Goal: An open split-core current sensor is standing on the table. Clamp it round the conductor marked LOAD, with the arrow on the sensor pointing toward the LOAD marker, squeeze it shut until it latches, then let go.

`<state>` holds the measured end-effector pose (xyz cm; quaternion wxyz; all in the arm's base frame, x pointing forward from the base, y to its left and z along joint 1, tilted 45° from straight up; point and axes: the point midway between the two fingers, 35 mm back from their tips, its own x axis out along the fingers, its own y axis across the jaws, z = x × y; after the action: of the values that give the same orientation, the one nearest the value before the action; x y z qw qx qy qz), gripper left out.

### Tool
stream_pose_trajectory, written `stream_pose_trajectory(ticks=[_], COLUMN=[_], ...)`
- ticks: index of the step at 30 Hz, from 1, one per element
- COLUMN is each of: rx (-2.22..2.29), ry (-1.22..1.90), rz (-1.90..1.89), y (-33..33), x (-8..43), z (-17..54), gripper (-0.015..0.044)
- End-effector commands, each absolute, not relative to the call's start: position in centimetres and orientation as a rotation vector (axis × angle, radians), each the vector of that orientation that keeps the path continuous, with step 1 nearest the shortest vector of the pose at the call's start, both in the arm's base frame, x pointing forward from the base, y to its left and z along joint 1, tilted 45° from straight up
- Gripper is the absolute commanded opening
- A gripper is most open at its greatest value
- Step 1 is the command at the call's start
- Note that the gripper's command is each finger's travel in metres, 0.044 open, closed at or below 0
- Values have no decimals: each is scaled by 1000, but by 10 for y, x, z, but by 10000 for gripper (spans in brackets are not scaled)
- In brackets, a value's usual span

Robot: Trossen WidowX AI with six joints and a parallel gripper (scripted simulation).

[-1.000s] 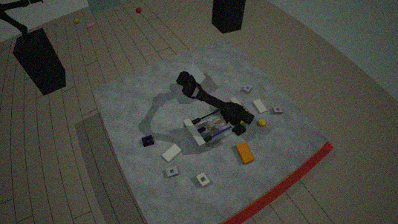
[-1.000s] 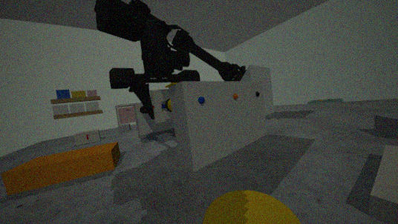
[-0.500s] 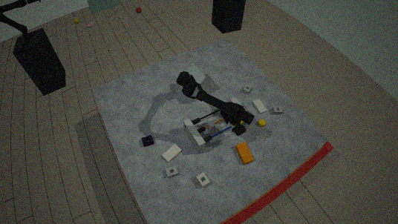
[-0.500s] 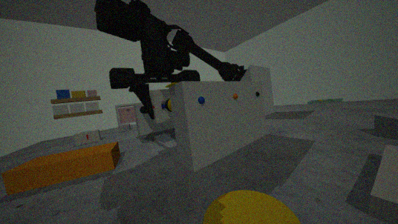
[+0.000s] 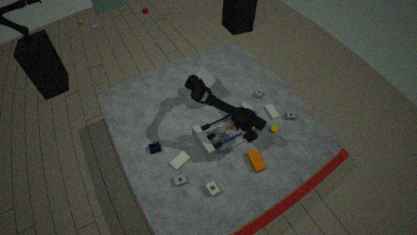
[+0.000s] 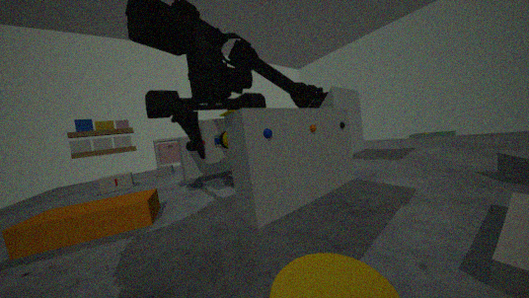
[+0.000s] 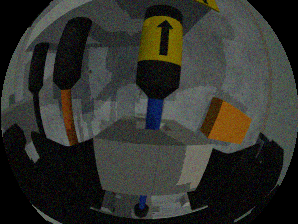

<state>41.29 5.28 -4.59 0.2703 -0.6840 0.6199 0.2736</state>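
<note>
The split-core sensor (image 7: 162,36) (image 5: 253,128) (image 6: 224,139) is yellow with a black arrow. It sits on the blue conductor (image 7: 154,112) (image 5: 231,137). The arrow points at the yellow LOAD marker (image 5: 275,128), which lies just past the conductor's end. My gripper (image 5: 250,134) (image 6: 197,144) reaches down at that end of the blue conductor, beside the sensor, and is open. The fingertips themselves do not show plainly in the wrist view.
An orange conductor (image 7: 67,116) (image 5: 229,127) and a black one (image 5: 215,122) run parallel beside the blue one, between white end blocks (image 5: 204,140) (image 6: 291,168). An orange block (image 5: 257,159) (image 6: 79,224) (image 7: 226,121) lies close by. White tiles (image 5: 180,159) and small grey squares (image 5: 212,187) are scattered on the mat.
</note>
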Motion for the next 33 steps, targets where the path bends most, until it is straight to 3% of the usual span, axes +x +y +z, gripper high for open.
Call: stream_pose_trajectory(ticks=[1, 5, 22, 33], rx=[-1845, -1845, -1843, -1844], ry=[1670, 1670, 1672, 1669], rz=[736, 736, 738, 738], y=[53, 53, 54, 54], x=[413, 413, 413, 413], z=[-46, -46, -45, -45], gripper=[0, 0, 440, 151])
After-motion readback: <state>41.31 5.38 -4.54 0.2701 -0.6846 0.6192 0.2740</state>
